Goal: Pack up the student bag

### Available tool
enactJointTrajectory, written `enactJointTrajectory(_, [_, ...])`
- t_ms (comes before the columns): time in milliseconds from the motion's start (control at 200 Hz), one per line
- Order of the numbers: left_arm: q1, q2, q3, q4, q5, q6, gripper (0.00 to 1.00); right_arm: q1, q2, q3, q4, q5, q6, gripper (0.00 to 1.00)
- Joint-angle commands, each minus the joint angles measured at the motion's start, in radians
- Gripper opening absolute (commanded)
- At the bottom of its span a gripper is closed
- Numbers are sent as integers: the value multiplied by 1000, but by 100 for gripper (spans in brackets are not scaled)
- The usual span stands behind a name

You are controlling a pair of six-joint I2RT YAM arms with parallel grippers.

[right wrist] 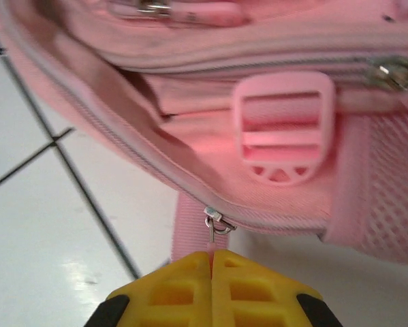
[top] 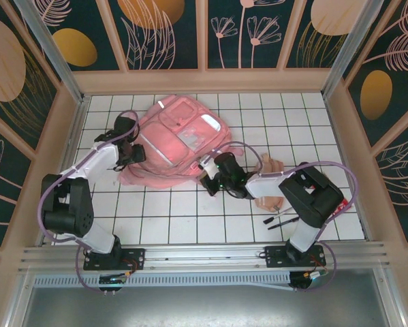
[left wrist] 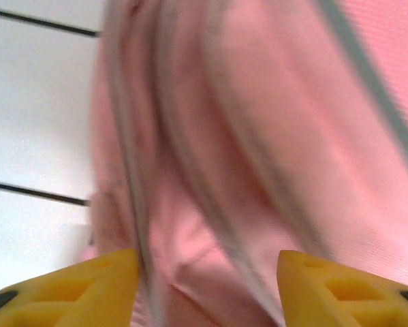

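The student bag (top: 176,139), a large pink backpack, lies flat at the back middle of the tiled table. My left gripper (top: 131,147) is at the bag's left edge. In the left wrist view its yellow fingers (left wrist: 88,289) stand apart, open, with blurred pink folds and grey stripes of the bag (left wrist: 258,170) between and beyond them. My right gripper (top: 208,167) is at the bag's near right edge. Up close, the right gripper (right wrist: 212,255) is shut on the pink pull tab hanging from a silver zip slider (right wrist: 217,222), below a pink plastic buckle (right wrist: 283,129).
A small peach-pink pouch (top: 269,182) lies beneath the right forearm, with dark pens (top: 280,219) on the tiles in front of it. Wooden walls (top: 204,80) enclose the table on three sides. White tiles (top: 156,218) lie bare in front of the bag.
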Motion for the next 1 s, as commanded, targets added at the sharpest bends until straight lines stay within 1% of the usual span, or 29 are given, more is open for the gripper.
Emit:
enactJointTrajectory(0, [-68,-36,19,-178,116,-1,62,43,26,38,39,-68,-22,0])
enactJointTrajectory(70, [-180,-52,38,-231,94,-1,63,46,30,41,77,-102,-17,0])
enactJointTrajectory(125, [-248,-59,35,-218,101,-61,65,46,32,39,110,-134,-17,0])
enactJointTrajectory(150, [-267,-58,24,-194,127,-95,65,47,32,39,121,-149,-19,0])
enactJointTrajectory(195, [-276,-56,-13,-123,186,-159,64,47,32,41,129,-164,-24,0])
enactJointTrajectory(225, [-276,-56,-46,-70,203,-211,62,49,32,40,128,-168,-27,0])
enactJointTrajectory(265, [-276,-50,-84,-17,198,-262,60,48,31,39,126,-165,-28,0])
enactJointTrajectory(315, [-276,-38,-124,20,151,-295,58,47,30,39,115,-145,-27,0])
enactJointTrajectory(380, [-276,-22,-164,45,79,-318,53,37,33,35,90,-92,-27,0])
enactJointTrajectory(430, [-275,-9,-195,60,47,-318,48,23,33,32,66,-42,-11,0])
enactJointTrajectory(510, [-275,5,-244,66,25,-310,36,-5,35,27,21,82,44,0])
enactJointTrajectory(571, [-276,-1,-291,86,24,-311,28,-25,42,26,-9,151,65,0])
enactJointTrajectory(631, [-275,-15,-336,113,24,-308,24,-39,49,21,-19,223,76,0])
enactJointTrajectory(736, [-275,-35,-365,112,25,-296,21,-60,52,5,-5,320,114,0])
enactJointTrajectory(781, [-275,-48,-370,106,27,-294,21,-70,56,5,-6,345,137,1])
enactJointTrajectory(846, [-275,-80,-378,124,55,-280,22,-81,68,21,-33,348,155,3])
enactJointTrajectory(906, [-276,-103,-360,135,120,-241,26,-82,71,29,-45,346,160,6])
enactJointTrajectory(946, [-277,-118,-335,130,166,-212,31,-82,61,18,-32,330,166,9])
enactJointTrajectory(996, [-280,-146,-292,127,238,-167,39,-83,34,-6,3,295,175,18])
